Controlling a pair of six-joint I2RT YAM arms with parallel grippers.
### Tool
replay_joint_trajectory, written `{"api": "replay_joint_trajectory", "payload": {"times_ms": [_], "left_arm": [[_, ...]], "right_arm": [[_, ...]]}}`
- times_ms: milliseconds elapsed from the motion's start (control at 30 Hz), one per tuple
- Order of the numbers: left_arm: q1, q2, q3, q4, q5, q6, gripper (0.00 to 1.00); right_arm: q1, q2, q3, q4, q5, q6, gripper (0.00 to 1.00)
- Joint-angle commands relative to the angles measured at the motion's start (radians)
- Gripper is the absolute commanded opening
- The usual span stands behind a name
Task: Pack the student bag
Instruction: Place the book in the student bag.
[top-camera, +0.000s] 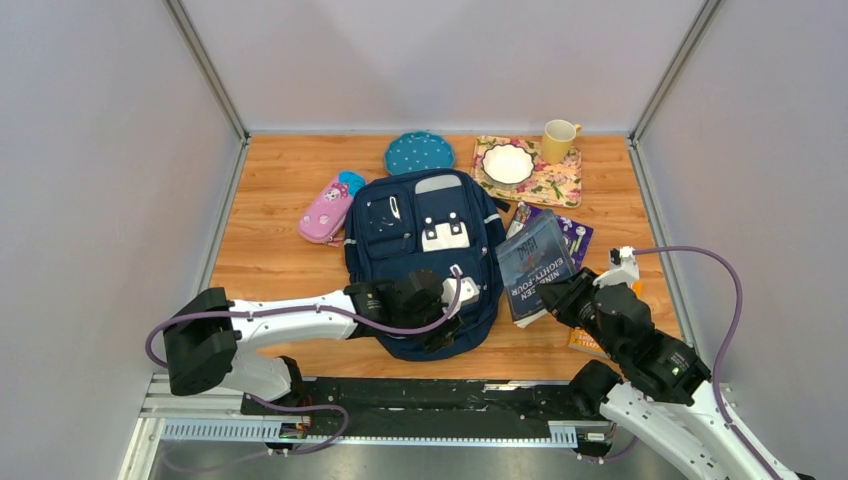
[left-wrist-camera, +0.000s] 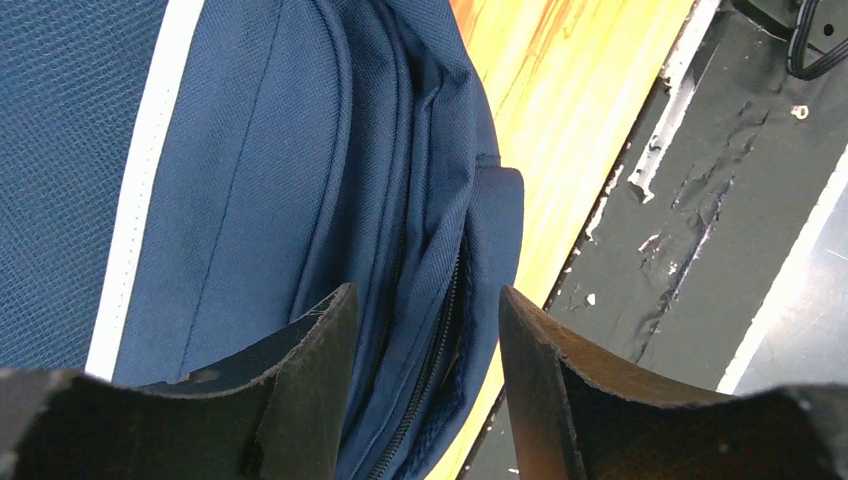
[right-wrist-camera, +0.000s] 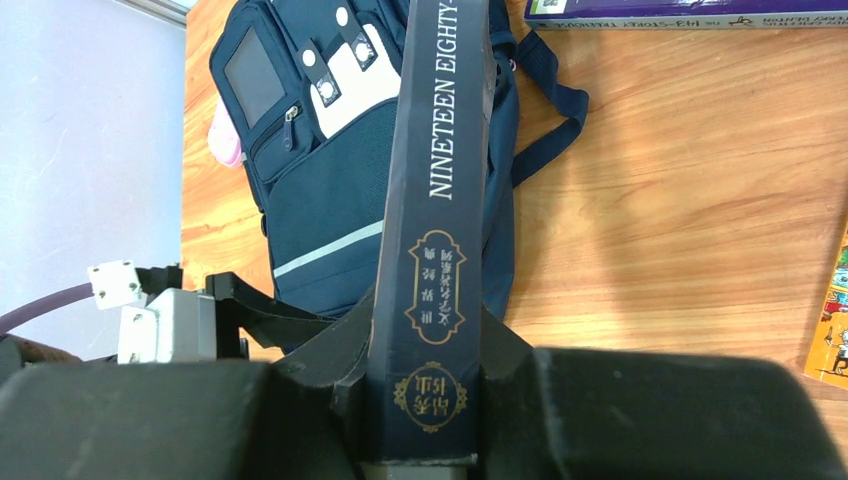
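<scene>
Between left jaws, student bag (left-wrist-camera: 250, 200) edge

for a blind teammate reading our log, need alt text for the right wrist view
The right gripper is shut on the spine of a dark blue book titled Nineteen Eighty-Four, seen edge-on over the wooden table. Behind it the navy student bag lies flat, its front pockets facing up.

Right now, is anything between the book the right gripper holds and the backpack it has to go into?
Nothing loose lies between the book and the student bag. But the left gripper sits open over the zip at the bag's near edge, and no gaping opening shows there.
</scene>
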Motion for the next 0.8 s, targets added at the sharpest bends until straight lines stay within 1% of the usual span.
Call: {"api": "replay_joint_trajectory", "payload": {"times_ms": [0,133,233,267,300,333,400,467,567,633,767], "left_arm": [[-0.007,0.025,0.044,0.053,0.004,0.003,0.61],[-0.006,0.030,0.036,0.082,-0.026,0.000,0.58],[-0.007,0.046,0.053,0.067,-0.025,0.004,0.51],[-0.007,0.051,0.058,0.064,-0.022,0.004,0.46],[-0.007,0.054,0.059,0.061,-0.019,0.004,0.43],[-0.007,0.059,0.061,0.061,-0.008,0.003,0.43],[-0.007,0.062,0.062,0.058,0.000,0.000,0.43],[-0.007,0.071,0.064,0.050,0.012,-0.002,0.49],[-0.007,0.073,0.065,0.042,0.030,-0.003,0.52],[-0.007,0.066,0.067,0.039,0.007,-0.002,0.52],[-0.006,0.074,0.090,0.022,0.006,0.021,0.52]], "right_arm": [[0.003,-0.010,0.018,0.122,0.002,0.022,0.00],[0.001,-0.012,0.019,0.121,0.001,0.020,0.00],[0.000,-0.012,0.019,0.119,0.002,0.022,0.00],[0.001,-0.010,0.018,0.118,-0.001,0.022,0.00],[0.001,-0.012,0.018,0.119,0.000,0.023,0.00],[0.000,-0.015,0.016,0.119,0.001,0.023,0.00],[0.001,-0.015,0.016,0.119,-0.004,0.023,0.00],[0.000,-0.015,0.016,0.116,-0.006,0.023,0.00],[0.000,-0.018,0.015,0.113,-0.007,0.022,0.00],[0.001,-0.016,0.015,0.110,-0.010,0.023,0.00],[0.000,-0.018,0.010,0.109,-0.009,0.032,0.00]]}}
